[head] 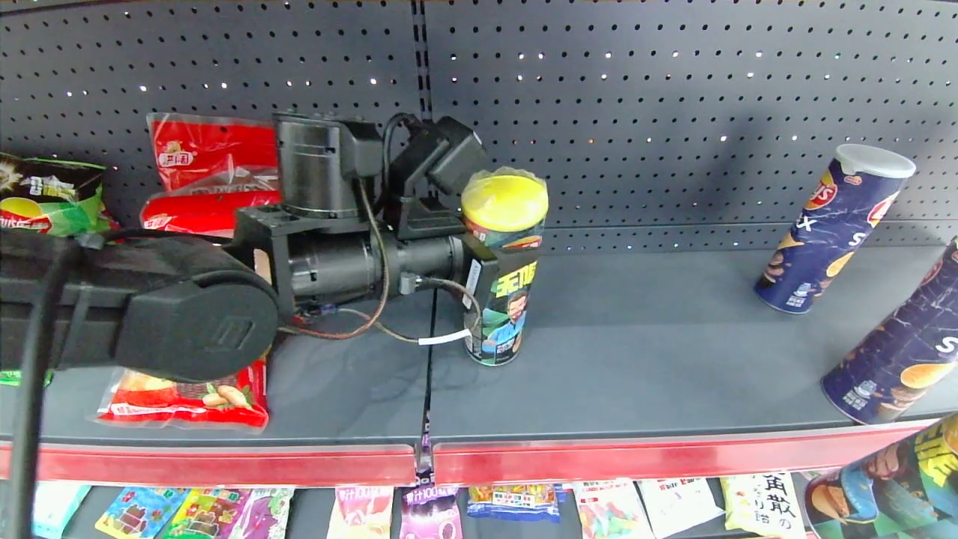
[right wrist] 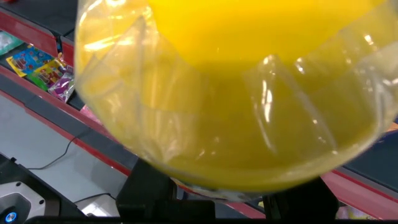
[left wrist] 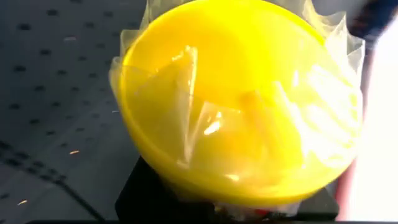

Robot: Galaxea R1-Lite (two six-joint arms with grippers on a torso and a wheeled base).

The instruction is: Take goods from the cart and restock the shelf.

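Observation:
A chip can (head: 503,262) with a yellow lid (left wrist: 239,99) under clear wrap stands upright on the grey shelf (head: 636,352), near its middle. My left gripper (head: 494,273) comes in from the left and is shut on the can's body just below the lid. A second can of the same kind (head: 887,483) hangs tilted at the lower right, in front of the shelf's red edge. Its yellow lid (right wrist: 249,81) is close up in the right wrist view. Dark fingers (right wrist: 146,196) of my right gripper are shut on this second can beneath the lid.
Two dark blue chip cans (head: 831,224) (head: 898,352) lean at the right end of the shelf. Red snack bags (head: 209,172), a peanut bag (head: 187,397) and a green bag (head: 49,195) lie at the left. Bare shelf lies between. Small packets (head: 516,501) hang below.

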